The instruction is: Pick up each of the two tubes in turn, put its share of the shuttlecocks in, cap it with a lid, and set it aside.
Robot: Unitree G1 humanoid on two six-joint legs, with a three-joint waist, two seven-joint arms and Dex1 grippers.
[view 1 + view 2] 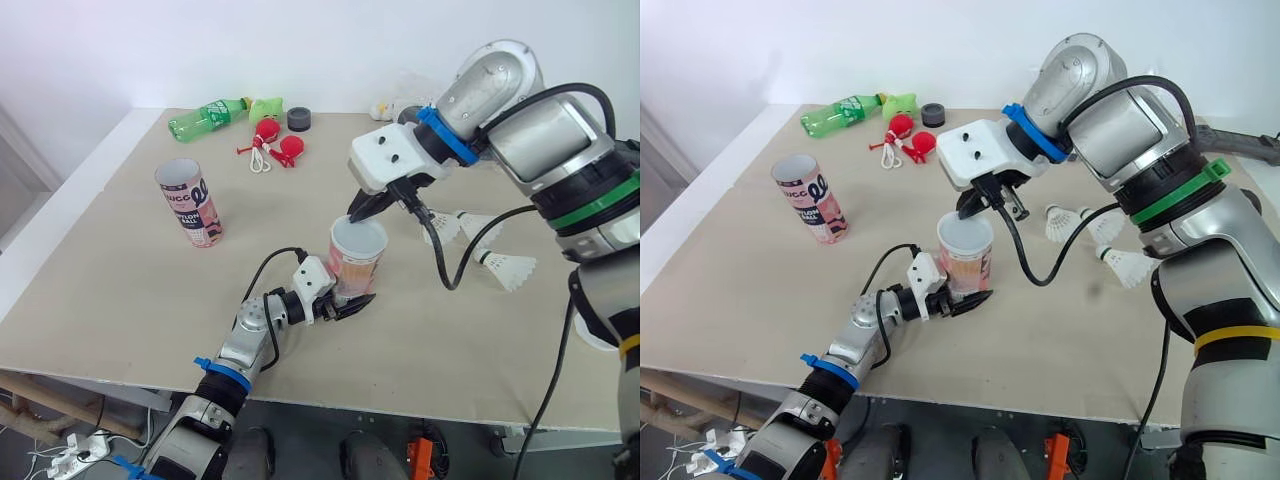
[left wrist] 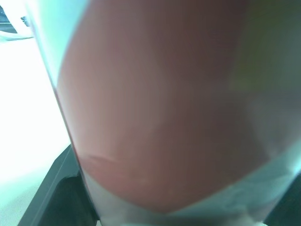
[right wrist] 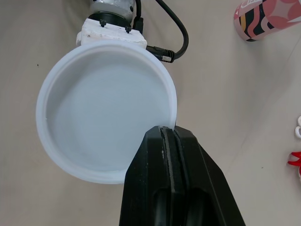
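Left claw: I am seeing the left gripper clenching around the lower part of the tube, holding it upright near the table's front edge.
Right claw: the right gripper is hovering over the tube's mouth, its fingers pressing flat together, tips at the rim of the lid.
Lid: white, sitting on the tube's top.
Second tube: standing open-mouthed, well apart to the left.
Shuttlecocks: I am watching three lying on the table, right of the held tube.
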